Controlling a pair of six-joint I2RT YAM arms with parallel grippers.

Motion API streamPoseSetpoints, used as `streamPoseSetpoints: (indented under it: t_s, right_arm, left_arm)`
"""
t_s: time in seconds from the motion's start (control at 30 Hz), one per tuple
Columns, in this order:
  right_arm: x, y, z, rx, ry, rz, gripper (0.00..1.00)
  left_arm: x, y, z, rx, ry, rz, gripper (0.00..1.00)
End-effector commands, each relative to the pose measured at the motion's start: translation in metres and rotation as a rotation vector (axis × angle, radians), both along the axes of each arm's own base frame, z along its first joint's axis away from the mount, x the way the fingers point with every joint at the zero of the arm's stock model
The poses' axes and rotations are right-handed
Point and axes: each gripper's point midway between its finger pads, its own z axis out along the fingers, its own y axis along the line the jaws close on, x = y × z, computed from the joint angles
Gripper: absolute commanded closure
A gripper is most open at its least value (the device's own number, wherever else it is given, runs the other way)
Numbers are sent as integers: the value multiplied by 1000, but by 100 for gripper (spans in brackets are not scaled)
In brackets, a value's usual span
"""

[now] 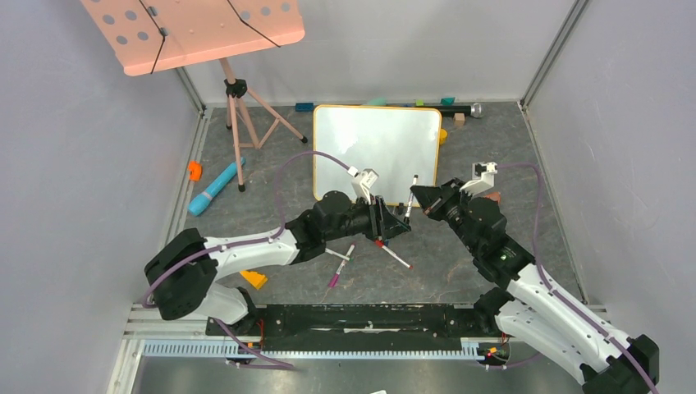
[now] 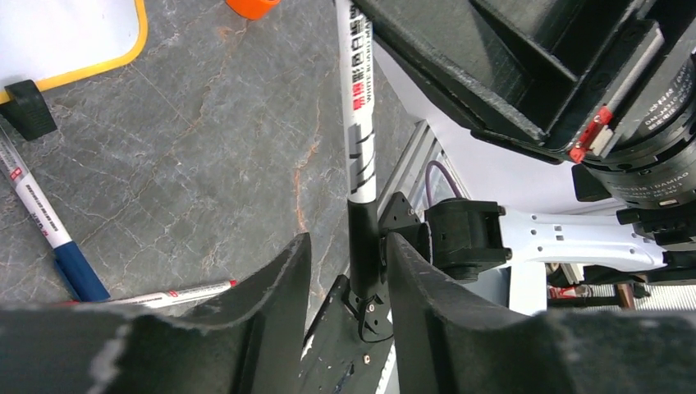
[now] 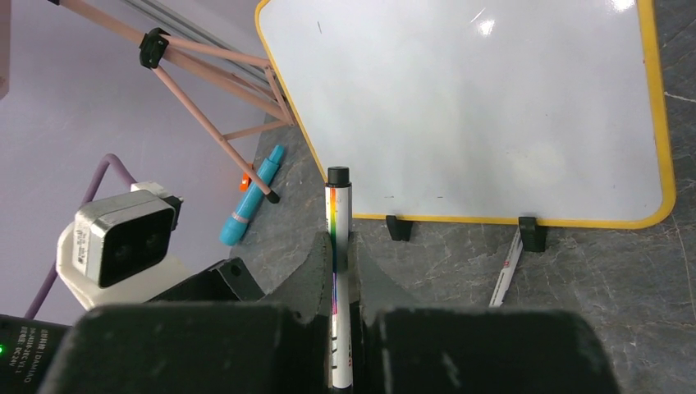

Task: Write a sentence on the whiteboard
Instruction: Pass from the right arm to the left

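The whiteboard (image 1: 373,152) (image 3: 476,107) stands at the back middle on black clip feet, its orange-yellow rim all round. Its face looks blank; no sentence is in view. My right gripper (image 1: 420,197) (image 3: 341,242) is shut on a white marker (image 3: 338,213) that points toward the board. In the left wrist view that marker (image 2: 361,123) runs down to its black cap (image 2: 364,246), which sits between the fingers of my left gripper (image 2: 349,242) (image 1: 394,223). The right finger touches the cap, and a gap remains on the left side.
A pink music stand (image 1: 197,29) on a tripod (image 1: 238,123) is at the back left. A blue cylinder (image 1: 215,187) and an orange piece (image 1: 194,170) lie near it. Loose markers (image 1: 341,263) (image 1: 394,254) lie under my grippers. Small toys (image 1: 410,104) line the back wall.
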Motion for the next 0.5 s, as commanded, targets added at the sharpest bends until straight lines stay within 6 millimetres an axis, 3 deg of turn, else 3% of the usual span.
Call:
streamPoseSetpoints:
  t_s: [0.0,0.07,0.1,0.17,0.2,0.23,0.27,0.33,0.37,0.47]
  right_arm:
    - [-2,-3,10,27,-33,-8,100]
    - [-2,-3,10,22,-37,-6,100]
    - [-2,-3,10,19,-37,-6,100]
    - [-4,-2,11,7,-44,12,99]
    - [-5,-1,12,-3,-46,20,94]
    - [-6,-1,12,-12,-46,25,83]
    - [-7,-1,12,-18,-45,32,63]
    - [-11,2,13,-39,-45,66,16]
    - [-14,3,13,-64,-34,87,5]
    - [-24,11,16,-219,-30,203,2]
  left_arm:
    - [-2,-13,24,-82,-26,-30,61]
    - [-7,-16,26,-96,-47,-68,90]
    - [-9,-17,26,-94,-54,-82,98]
    - [-10,-16,22,-83,-68,-92,98]
    - [-11,-13,20,-73,-80,-92,98]
    - [-11,-11,19,-66,-96,-92,98]
    - [-12,-8,18,-57,-109,-92,98]
    - [-15,-2,17,-26,-151,-105,98]
    - [-17,2,16,3,-173,-118,98]
    - [-23,22,6,135,-231,-146,98]
